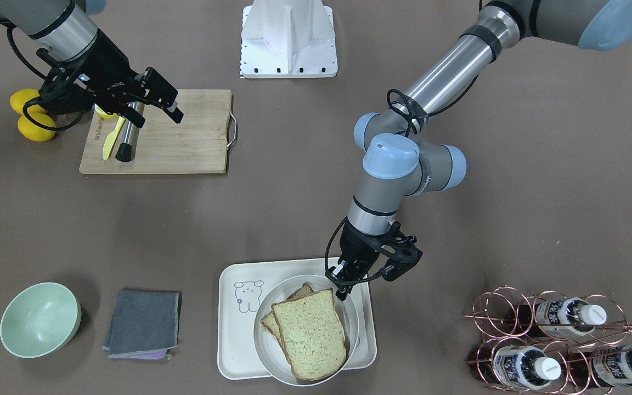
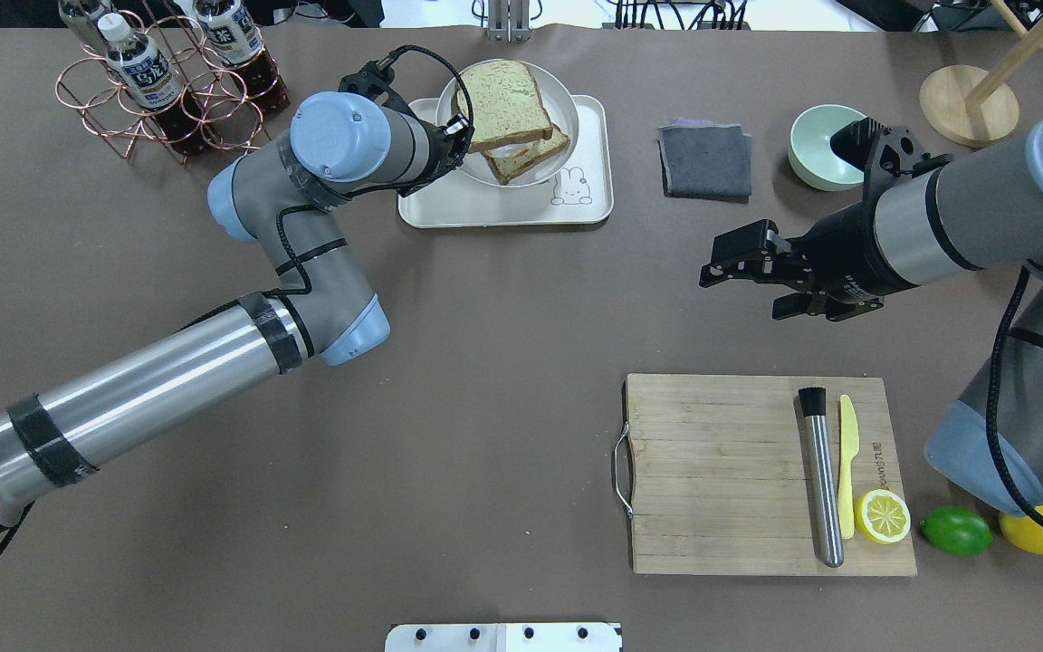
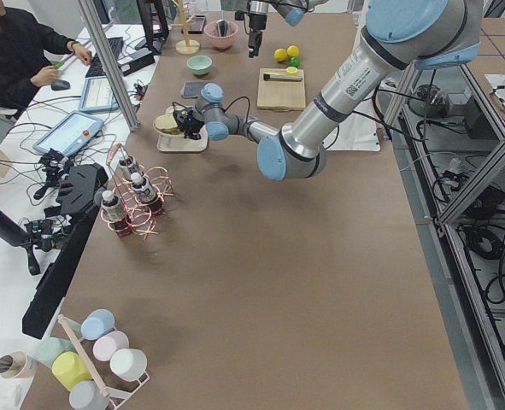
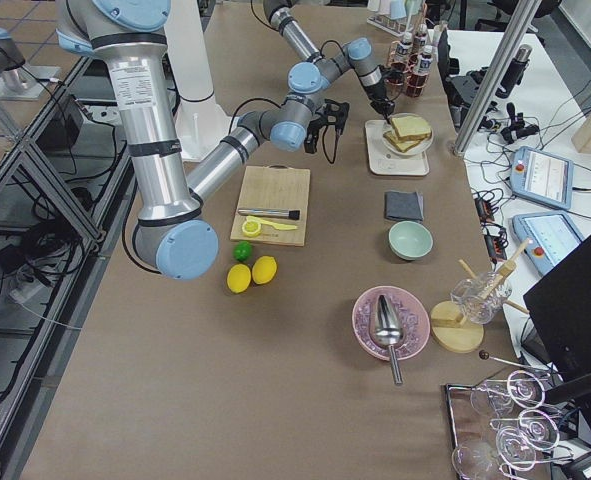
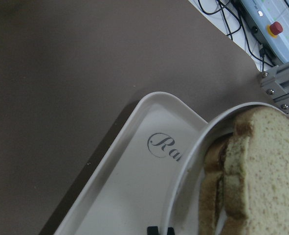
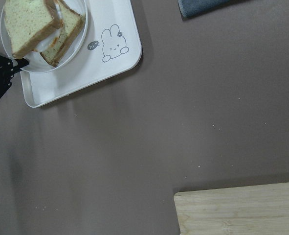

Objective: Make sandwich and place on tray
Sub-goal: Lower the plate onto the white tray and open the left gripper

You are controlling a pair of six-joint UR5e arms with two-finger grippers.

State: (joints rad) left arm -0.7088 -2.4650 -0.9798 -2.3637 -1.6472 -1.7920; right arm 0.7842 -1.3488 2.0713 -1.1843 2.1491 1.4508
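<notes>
The sandwich (image 1: 310, 334), two speckled bread slices with a trace of orange filling, lies on a round white plate (image 1: 264, 340). That plate sits on the cream tray (image 1: 239, 340) with the rabbit drawing. My left gripper (image 1: 342, 293) is at the plate's rim beside the sandwich, its fingertips (image 5: 153, 229) close together and seemingly pinching the rim. The overhead view shows the same: left gripper (image 2: 460, 136) on the plate (image 2: 560, 104), over the tray (image 2: 485, 204). My right gripper (image 2: 739, 292) hovers open and empty between the tray and the cutting board.
A wooden cutting board (image 2: 721, 471) carries a metal muddler (image 2: 822, 480), a yellow knife (image 2: 846, 462) and a lemon half (image 2: 883, 516). Beside the tray lie a grey cloth (image 2: 705, 161) and a green bowl (image 2: 825, 136). A copper bottle rack (image 2: 168, 81) stands by the left arm.
</notes>
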